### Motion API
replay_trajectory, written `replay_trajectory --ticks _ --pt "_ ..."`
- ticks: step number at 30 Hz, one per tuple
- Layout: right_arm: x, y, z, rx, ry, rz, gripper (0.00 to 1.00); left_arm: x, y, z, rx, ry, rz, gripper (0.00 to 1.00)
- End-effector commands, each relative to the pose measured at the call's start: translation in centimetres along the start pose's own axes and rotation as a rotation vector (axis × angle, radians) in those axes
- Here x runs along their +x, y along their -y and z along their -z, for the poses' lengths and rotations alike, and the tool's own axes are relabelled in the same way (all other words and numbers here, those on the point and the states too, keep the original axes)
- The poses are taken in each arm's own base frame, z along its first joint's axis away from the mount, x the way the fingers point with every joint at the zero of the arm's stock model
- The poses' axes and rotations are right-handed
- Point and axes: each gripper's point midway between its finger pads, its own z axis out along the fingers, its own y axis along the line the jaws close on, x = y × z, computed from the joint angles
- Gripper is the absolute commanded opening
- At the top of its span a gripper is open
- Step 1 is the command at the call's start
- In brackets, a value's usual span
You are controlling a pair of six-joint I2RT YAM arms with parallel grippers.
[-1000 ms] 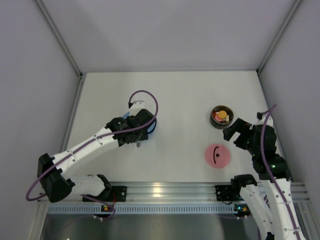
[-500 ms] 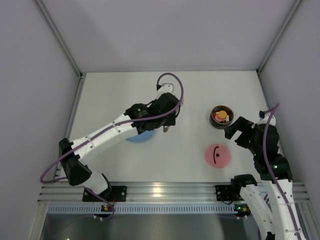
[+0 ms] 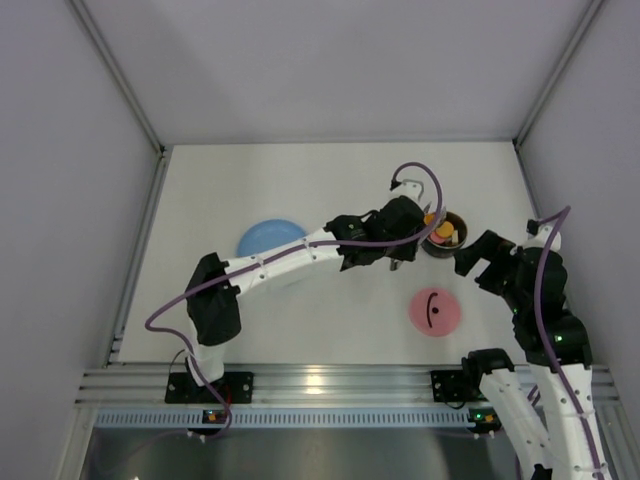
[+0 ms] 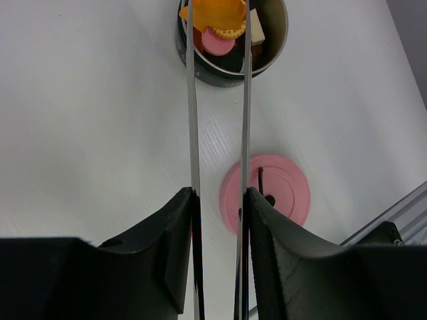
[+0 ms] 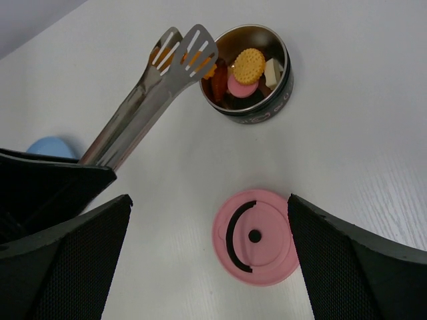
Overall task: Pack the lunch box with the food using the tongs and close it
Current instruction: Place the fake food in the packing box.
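Tongs point(image 4: 193, 120), clamped in the left gripper point(image 4: 220, 197), pinch 1 orange piece point(image 4: 213, 10) over the lunch box point(image 5: 267, 113) edge. Released off-centre, it could drop outside the box. Right gripper point(image 5: 208, 199) hangs spread and empty above the lid point(image 5: 255, 237) beside the box.

We find the left arm point(image 3: 290, 262) stretched slantwise across the counter point(image 3: 230, 180), from its base up to the lunch box point(image 3: 440, 248), a bar between the plate point(image 3: 262, 238) and the lid point(image 3: 435, 312). The tongs point(image 5: 150, 100) hang over the box's left rim, partly covering its mouth. The right gripper point(image 3: 474, 252), jaws wide, stands just beside the box on the right. Bare counter lies all round the lid, and behind the box up to the back wall point(image 3: 340, 70).
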Motion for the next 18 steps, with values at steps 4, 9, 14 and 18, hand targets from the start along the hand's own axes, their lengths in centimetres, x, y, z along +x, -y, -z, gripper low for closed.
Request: replay_trajectory --ticks 4,9,14,18 --pt "-1.3 0.3 1.3 0.018 0.046 0.014 1.00 -4.5 5.0 -0.2 0.194 0.143 0.019 0.18" --pt "-1.2 0.3 1.3 0.016 0.046 0.012 0.99 -3.4 5.0 -1.5 0.173 0.110 0.008 0.18" --pt "-1.0 0.4 1.3 0.015 0.042 0.011 1.00 -3.0 4.5 -1.7 0.153 0.099 0.005 0.25" --pt "-0.9 0.4 1.3 0.017 0.042 0.014 0.99 -2.8 4.4 -1.8 0.150 0.091 0.004 0.31"
